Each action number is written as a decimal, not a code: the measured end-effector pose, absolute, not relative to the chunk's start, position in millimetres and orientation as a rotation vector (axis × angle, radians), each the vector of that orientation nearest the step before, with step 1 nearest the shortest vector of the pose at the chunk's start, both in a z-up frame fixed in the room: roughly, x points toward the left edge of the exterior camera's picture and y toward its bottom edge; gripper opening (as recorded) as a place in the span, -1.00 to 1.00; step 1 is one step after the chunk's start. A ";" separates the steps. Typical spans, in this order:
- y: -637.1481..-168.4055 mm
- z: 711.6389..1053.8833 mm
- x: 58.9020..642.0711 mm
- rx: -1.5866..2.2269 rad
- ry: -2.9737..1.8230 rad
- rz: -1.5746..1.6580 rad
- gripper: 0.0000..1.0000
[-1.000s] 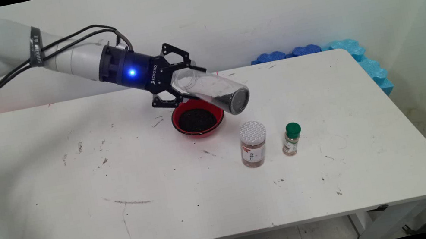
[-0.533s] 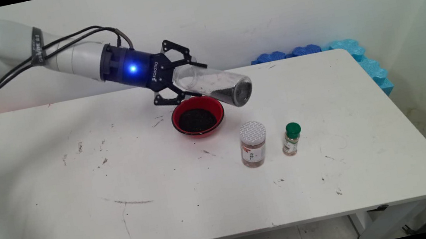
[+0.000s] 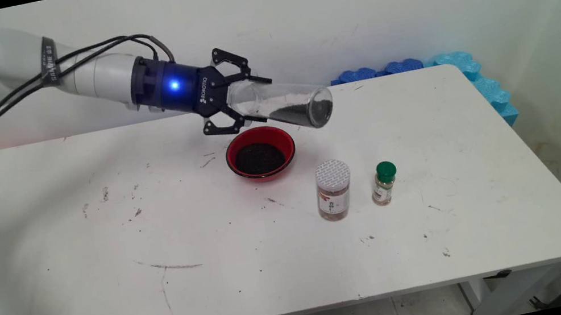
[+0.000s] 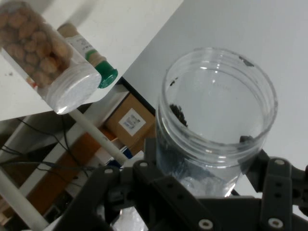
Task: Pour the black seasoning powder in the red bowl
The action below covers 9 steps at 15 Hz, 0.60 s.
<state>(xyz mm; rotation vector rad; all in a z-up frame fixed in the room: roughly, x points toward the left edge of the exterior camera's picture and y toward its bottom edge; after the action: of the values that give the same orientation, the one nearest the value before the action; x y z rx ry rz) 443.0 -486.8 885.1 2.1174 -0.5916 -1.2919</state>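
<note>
The gripper (image 3: 241, 101) clamps a clear jar (image 3: 286, 108) tilted above the red bowl (image 3: 260, 155); the hand view shows the jar's open mouth.

Bright, even indoor light; soft shadows on the table (image 3: 99, 241); near jars blurred in hand view

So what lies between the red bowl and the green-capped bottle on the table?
The white-lidded jar stands between the red bowl and the green-capped bottle, as the main view shows.
</note>
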 end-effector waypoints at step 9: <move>-488.4 882.0 446.0 2.135 -0.499 -1.329 -1.00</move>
<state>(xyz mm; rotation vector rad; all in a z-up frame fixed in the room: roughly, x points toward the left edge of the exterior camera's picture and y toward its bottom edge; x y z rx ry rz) 446.0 -488.4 882.0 2.1352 -0.4986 -1.3289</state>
